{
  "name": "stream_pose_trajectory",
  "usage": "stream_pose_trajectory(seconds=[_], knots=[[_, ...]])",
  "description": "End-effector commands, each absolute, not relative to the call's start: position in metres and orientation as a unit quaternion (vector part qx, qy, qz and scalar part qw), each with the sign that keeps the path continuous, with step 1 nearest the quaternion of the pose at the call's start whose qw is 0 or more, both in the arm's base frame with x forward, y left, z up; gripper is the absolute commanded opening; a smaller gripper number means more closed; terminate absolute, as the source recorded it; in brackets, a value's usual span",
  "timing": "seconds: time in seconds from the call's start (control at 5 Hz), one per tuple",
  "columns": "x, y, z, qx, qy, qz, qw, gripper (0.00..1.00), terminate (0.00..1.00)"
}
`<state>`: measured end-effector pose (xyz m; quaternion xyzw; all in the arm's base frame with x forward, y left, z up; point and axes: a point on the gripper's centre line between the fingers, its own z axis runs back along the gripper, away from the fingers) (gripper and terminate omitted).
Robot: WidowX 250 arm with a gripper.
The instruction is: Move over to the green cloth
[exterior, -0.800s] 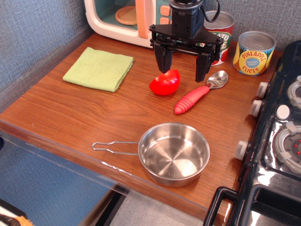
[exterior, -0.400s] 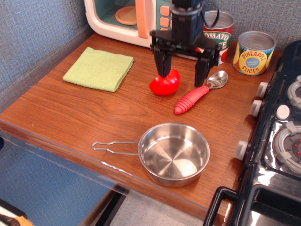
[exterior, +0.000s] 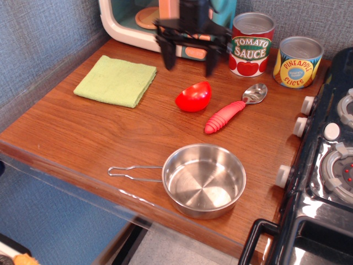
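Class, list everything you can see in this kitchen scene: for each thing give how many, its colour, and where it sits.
green cloth: 1, light yellow-green, folded flat at the counter's back left
red object: 1, red, rounded, mid-counter right of the cloth
spoon: 1, red handle and silver bowl, right of the red object
pot: 1, steel, empty, near the front edge, wire handle pointing left
tomato sauce can: 1, red and green label, at the back
pineapple can: 1, yellow and blue label, right of the tomato can
toy microwave: 1, cream and teal, back wall
stove: 1, black, right edge
counter: 1, brown wood
gripper: 1, black, fingers apart, raised in front of the microwave, holding nothing
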<state>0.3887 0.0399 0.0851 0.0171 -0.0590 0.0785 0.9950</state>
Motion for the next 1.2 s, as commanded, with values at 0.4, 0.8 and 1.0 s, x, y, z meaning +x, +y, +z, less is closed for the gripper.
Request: stream_pose_trajectory(seconds=[0.4,0.8,1.0], knots=[[0.387,0.138,0.068,0.001,-0.071,-0.026,0.997,1.0,0.0],[0.389,0.146,0.042,0.027,-0.112,-0.017,0.993,1.0,0.0],[0.389,0.147,0.036,0.074,-0.102,-0.016,0.992,1.0,0.0]])
